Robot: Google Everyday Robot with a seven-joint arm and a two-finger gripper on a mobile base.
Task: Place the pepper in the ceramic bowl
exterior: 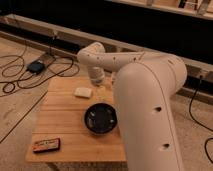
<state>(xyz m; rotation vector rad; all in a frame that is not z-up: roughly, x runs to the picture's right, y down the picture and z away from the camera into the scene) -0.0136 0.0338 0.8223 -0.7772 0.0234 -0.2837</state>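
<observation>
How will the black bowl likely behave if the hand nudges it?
The bowl is wide and shallow, so it would probably slide on the wooden table rather than tip. Its glossy look suggests a hard, slippery, possibly breakable rim. The hand hangs beyond it, over the table's far side.

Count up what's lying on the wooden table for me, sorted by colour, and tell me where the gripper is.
Black: 1, the ceramic bowl
Cream-white: 1, a small pale block
Orange and black: 1, a flat packet
Total: 3

The gripper hangs over the far side of the table, just right of the pale block in the camera view.
</observation>
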